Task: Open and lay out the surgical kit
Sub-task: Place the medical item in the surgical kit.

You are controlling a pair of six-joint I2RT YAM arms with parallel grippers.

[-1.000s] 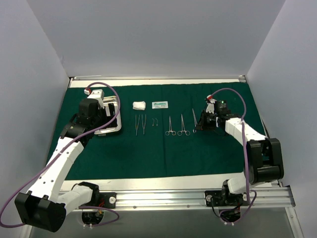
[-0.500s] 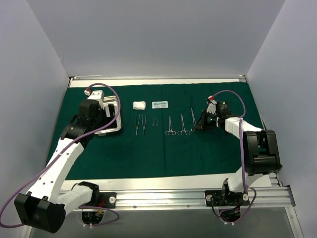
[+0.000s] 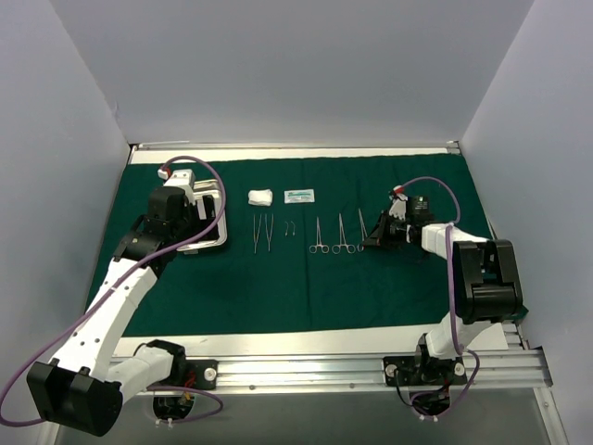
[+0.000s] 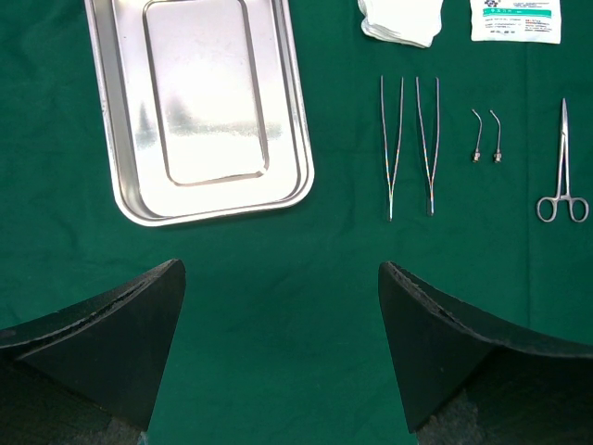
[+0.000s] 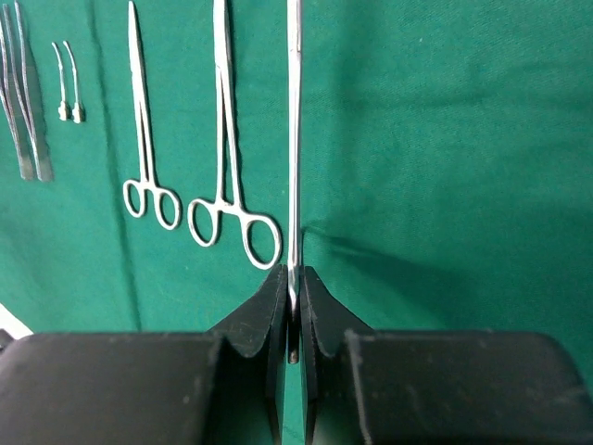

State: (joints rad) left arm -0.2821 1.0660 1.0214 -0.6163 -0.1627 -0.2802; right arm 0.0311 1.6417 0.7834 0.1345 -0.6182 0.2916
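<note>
The right gripper [image 5: 294, 278] is clenched on the near end of a thin silver instrument [image 5: 295, 139]. The jaws are pressed together with only the metal strip between them. The instrument points straight away from the gripper over the dark green cloth [image 3: 306, 278]. I cannot tell whether its far tip touches the cloth.

The left gripper [image 4: 280, 266] is released, with its fingers spread wide and nothing between them. It hangs over bare cloth on the left side, just before the near edge of the steel tray [image 4: 208, 102]. The tray lies flat on the cloth, and the left wrist view shows nothing in it.

Just to the left of the held instrument lie two ring-handled forceps [image 5: 227, 139], side by side with their rings toward the arms. Further left are two small curved tips [image 4: 486, 139], and then two tweezers [image 4: 394, 148], parallel to each other. All of these make one row between the tray and the right gripper.

Beyond the row, toward the far edge of the cloth, the white gauze wad [image 3: 260, 197] sits near the small white packet [image 3: 299, 196], the gauze on the left.
</note>
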